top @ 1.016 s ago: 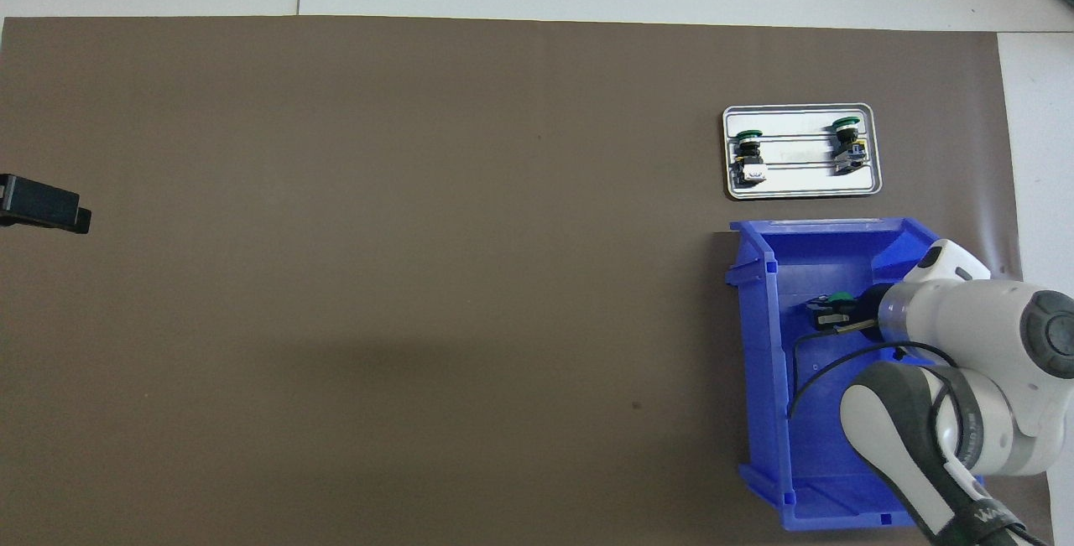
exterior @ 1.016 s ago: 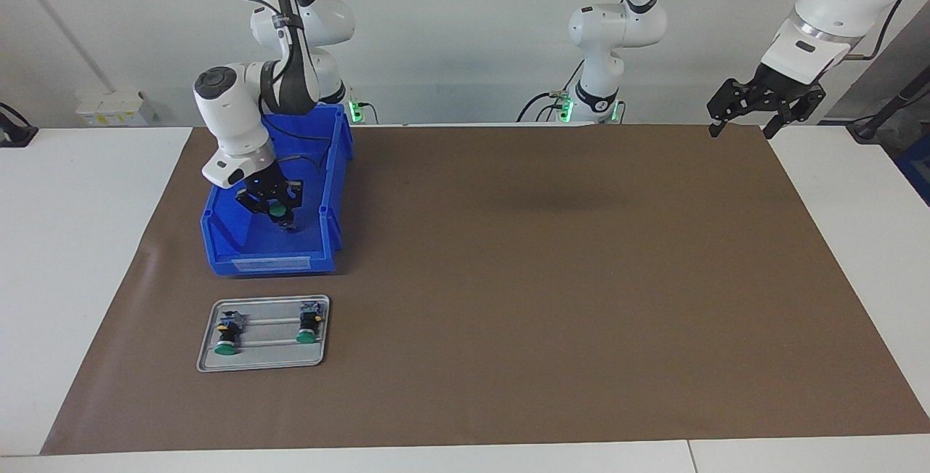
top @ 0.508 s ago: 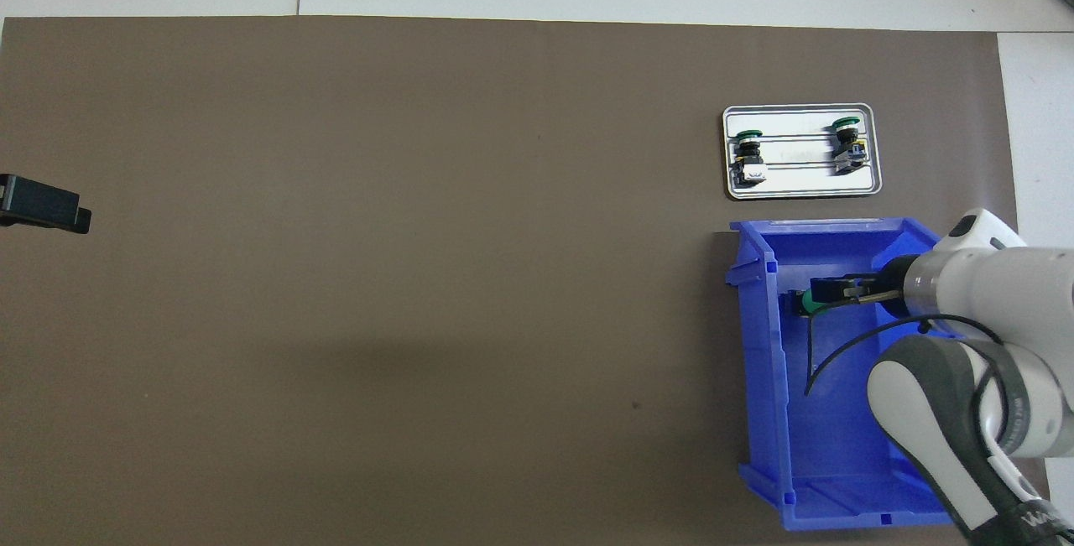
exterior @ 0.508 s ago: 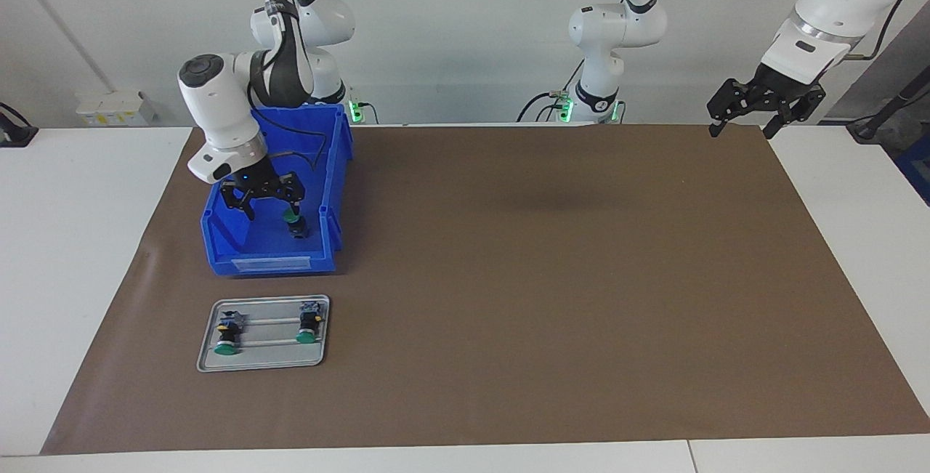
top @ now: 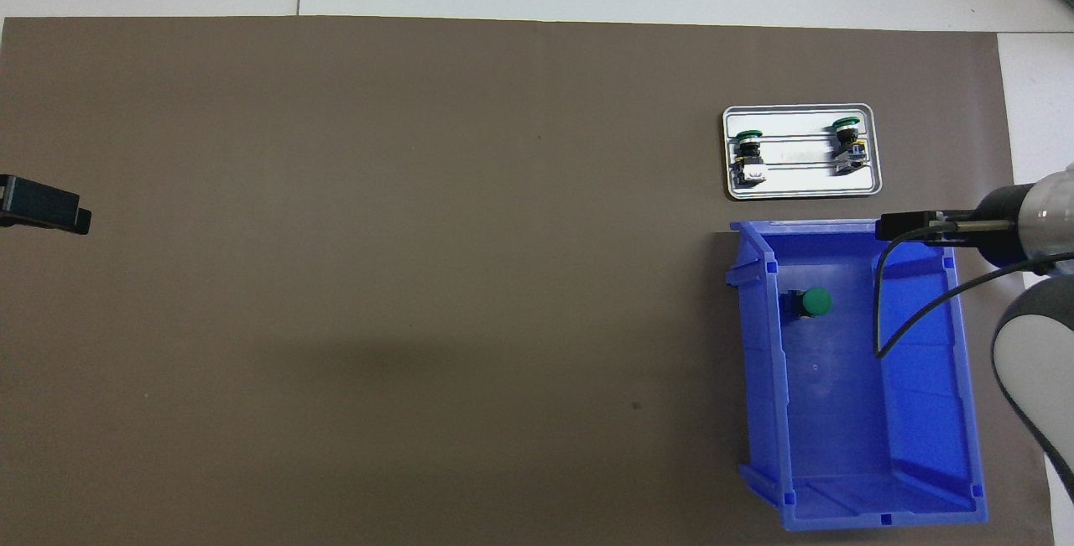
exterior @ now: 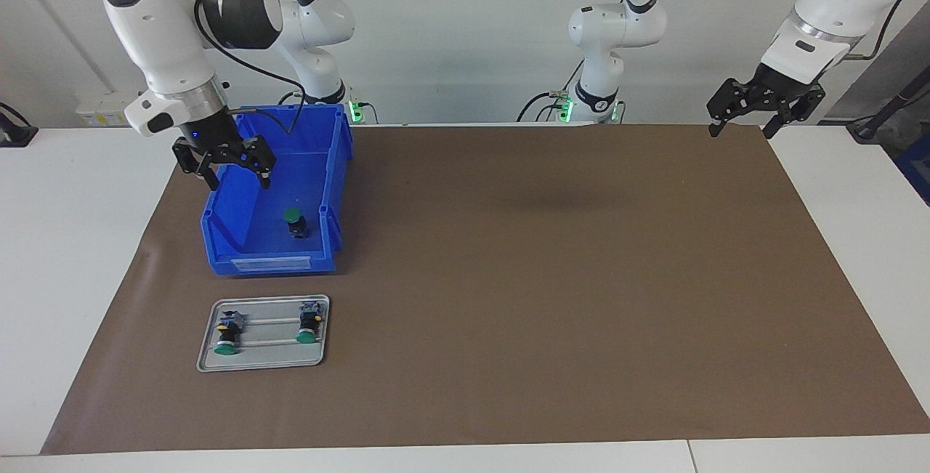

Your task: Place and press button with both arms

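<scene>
One green-capped button stands upright on the floor of the blue bin, close to the wall that faces the table's middle. My right gripper hangs open and empty above the bin's rim on the right arm's end, well clear of that button. Two more buttons lie on their sides on the metal tray. My left gripper waits open in the air over the mat at the left arm's end.
A brown mat covers most of the white table. The tray lies just farther from the robots than the bin. A black cable from the right wrist droops over the bin.
The right gripper opened and let go of the button, which now stands in the bin. It then rose and moved toward the right arm's end of the bin. The left arm stayed still.
</scene>
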Robot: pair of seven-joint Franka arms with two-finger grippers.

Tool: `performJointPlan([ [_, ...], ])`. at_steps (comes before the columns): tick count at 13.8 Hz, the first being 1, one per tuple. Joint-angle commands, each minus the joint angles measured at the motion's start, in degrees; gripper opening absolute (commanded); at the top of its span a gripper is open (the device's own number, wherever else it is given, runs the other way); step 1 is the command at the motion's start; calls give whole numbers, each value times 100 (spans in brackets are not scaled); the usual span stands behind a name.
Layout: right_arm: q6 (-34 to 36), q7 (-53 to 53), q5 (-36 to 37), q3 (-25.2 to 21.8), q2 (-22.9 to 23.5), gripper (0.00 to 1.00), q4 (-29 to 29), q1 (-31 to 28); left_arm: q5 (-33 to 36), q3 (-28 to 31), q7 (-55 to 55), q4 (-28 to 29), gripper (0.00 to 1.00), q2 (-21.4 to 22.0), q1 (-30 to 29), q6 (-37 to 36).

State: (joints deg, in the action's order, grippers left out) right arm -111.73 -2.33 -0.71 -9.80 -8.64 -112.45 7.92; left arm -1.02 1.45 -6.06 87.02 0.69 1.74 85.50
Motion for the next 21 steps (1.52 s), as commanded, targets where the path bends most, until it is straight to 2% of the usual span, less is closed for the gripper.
performJointPlan([
  [1, 947, -198, 89, 49, 117, 100, 896, -124, 111, -48, 17, 157, 100, 142, -59, -7],
  [3, 1886, -197, 63, 49, 274, 100, 1757, -160, 111, -48, 17, 157, 100, 142, -59, -7],
  [5, 2330, -303, 27, 22, 608, 100, 2357, -299, 111, -57, 17, 157, 100, 142, -59, -7],
  [11, 2200, -251, 80, 40, 574, 100, 1981, -379, 111, -48, 17, 157, 100, 142, -59, -7],
  [16, 2190, -189, 483, 259, 644, 100, 2218, -327, 111, -48, 17, 157, 100, 142, -59, -7],
  [21, 2595, -207, 133, 295, 662, 100, 2518, -353, 111, -57, 17, 157, 100, 142, -59, -7],
])
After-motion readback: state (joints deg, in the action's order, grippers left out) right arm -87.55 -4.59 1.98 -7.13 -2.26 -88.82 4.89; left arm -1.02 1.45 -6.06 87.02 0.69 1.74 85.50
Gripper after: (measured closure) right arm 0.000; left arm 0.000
